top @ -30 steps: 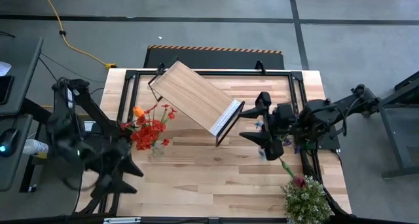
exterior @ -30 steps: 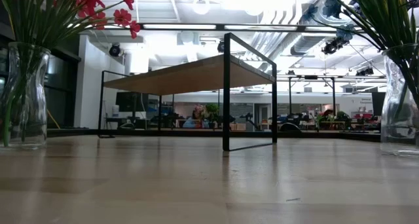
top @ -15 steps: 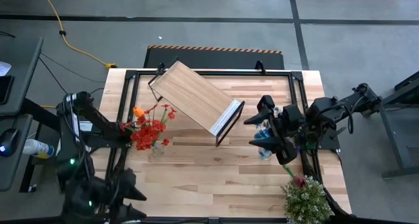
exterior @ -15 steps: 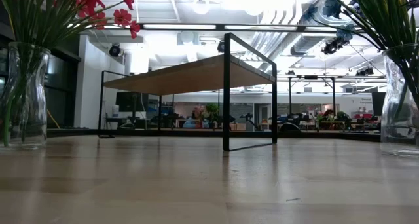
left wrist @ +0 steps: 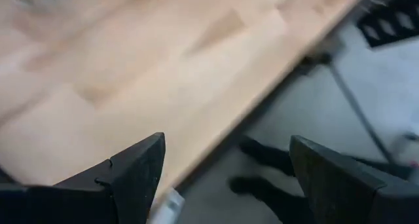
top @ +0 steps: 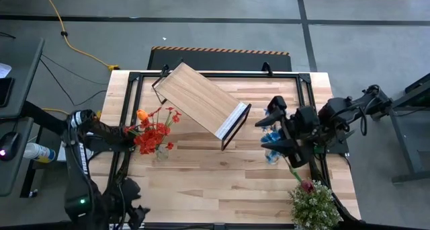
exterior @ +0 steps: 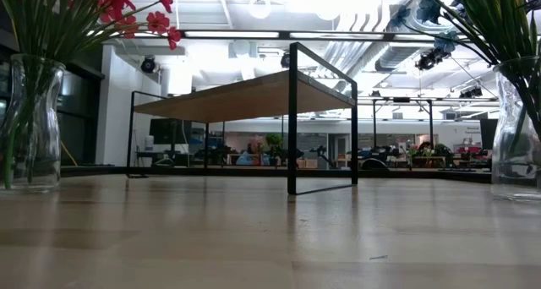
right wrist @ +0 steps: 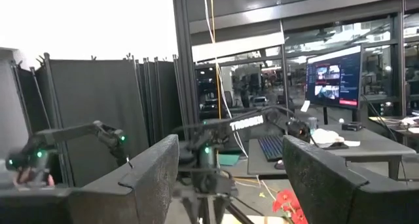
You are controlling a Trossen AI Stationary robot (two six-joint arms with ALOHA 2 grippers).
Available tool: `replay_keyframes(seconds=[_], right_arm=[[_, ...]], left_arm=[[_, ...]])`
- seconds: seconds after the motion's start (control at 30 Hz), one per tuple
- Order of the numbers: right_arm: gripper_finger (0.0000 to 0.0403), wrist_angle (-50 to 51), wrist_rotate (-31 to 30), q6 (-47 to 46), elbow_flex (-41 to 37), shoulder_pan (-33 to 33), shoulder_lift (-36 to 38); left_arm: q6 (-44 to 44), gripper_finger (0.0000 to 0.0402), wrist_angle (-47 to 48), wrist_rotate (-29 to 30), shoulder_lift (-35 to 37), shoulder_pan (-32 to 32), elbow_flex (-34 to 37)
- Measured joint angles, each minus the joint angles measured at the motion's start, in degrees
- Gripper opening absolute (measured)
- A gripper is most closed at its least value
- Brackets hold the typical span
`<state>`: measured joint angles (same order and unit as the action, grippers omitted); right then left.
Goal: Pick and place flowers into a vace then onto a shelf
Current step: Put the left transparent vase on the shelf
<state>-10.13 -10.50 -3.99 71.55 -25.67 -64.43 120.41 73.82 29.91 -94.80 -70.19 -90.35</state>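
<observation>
Red sprays and an orange tulip (top: 153,132) stand with their stems in a glass vase (exterior: 30,120) at the table's left. Blue blooms (top: 269,140) stand in a second glass vase (exterior: 517,128) at the right. The shelf (top: 200,99) stands slantwise at the far middle on its black legs. My right gripper (top: 277,126) hovers open above the blue blooms, pointing toward the left, with nothing between its fingers (right wrist: 147,178). My left gripper (top: 134,202) is open over the table's near left corner, with nothing between its fingers (left wrist: 134,171).
A bushy green plant (top: 313,204) with a dark pink rose (top: 307,186) beside it stands at the near right corner. A black frame (top: 134,79) runs along the table's edges. Bare wood lies between the two vases, near the front (top: 215,183).
My left gripper has swung down and toward the table's near edge, tipping and rolling as it went, and now looks down at the table's edge and the floor. My right gripper has drawn back a little toward the table's right edge. Both stay open. Flowers, vases and shelf have not moved.
</observation>
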Motion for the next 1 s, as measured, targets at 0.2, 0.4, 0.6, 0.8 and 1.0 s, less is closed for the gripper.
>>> replay_keyframes(seconds=[0.2,0.4,0.6,0.8,1.0], right_arm=[[0.0261,0.0,0.9,0.0,0.0,0.0,1.6],[0.0261,0.0,1.4,0.2,0.0,0.0,1.9],[0.0261,0.0,1.5,0.2,0.0,0.0,1.9],[0.0261,0.0,1.6,0.1,0.0,0.0,2.3],[0.0261,0.0,1.7,0.0,0.0,0.0,3.0]], left_arm=[[3.9,0.0358,10.5,0.5,-2.3,0.0,0.0],[9.0,0.0358,16.3,1.1,-5.2,0.1,0.0],[13.0,0.0358,15.8,0.9,-7.5,0.1,3.9],[12.5,0.0358,14.1,0.8,-9.0,2.1,7.9],[12.5,0.0358,14.4,0.5,-9.0,4.7,12.0]])
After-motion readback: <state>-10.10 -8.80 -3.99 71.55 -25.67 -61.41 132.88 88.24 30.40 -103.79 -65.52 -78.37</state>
